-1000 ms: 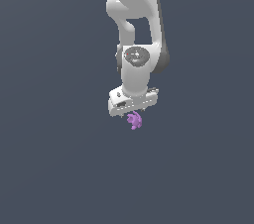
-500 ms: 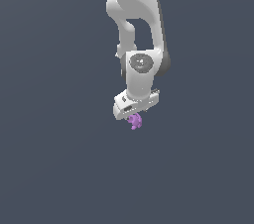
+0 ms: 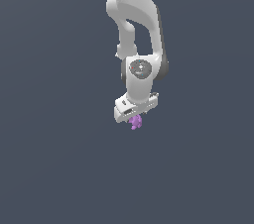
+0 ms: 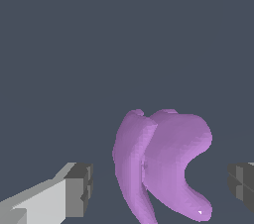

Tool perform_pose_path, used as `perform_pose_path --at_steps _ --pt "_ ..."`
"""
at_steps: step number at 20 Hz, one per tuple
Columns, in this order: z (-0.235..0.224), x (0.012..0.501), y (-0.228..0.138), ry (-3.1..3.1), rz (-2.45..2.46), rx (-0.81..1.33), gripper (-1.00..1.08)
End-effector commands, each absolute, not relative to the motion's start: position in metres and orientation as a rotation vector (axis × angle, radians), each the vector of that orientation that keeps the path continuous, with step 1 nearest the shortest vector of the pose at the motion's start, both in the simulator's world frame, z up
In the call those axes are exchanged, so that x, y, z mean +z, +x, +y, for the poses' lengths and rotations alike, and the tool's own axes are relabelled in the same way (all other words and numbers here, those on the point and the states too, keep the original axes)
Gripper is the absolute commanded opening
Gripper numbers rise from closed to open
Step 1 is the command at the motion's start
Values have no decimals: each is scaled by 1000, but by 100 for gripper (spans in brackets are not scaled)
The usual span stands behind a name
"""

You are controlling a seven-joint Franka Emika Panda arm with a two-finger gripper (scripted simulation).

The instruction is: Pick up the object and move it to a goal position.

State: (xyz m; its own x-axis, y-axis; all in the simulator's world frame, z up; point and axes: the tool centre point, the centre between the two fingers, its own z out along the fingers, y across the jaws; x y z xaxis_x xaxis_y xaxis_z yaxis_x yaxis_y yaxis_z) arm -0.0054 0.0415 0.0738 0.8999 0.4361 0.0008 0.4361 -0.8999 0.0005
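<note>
Gripper (image 3: 135,119) standing wide w/ visible gaps both sides of the purple pronged figure (image 4: 161,166), obj sitting betw the fingers (image 4: 74,188), at 6 o'clock under the wrist; risk: lumpy prongs slipping/rotating as pads are closing off-centre.

Purple lumpy pronged object (image 3: 136,122), tiny, just under tool (image 3: 135,119).
</note>
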Motion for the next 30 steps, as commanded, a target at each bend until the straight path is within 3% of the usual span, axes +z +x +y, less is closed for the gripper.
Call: perform_pose_path --at_steps 1,8,9,30 --pt "42 60 -6 3061 705 0 100" --pt "42 45 -5 3061 707 0 100" --pt "42 45 -5 3061 707 0 -100" --pt "21 71 -15 3061 711 0 -100"
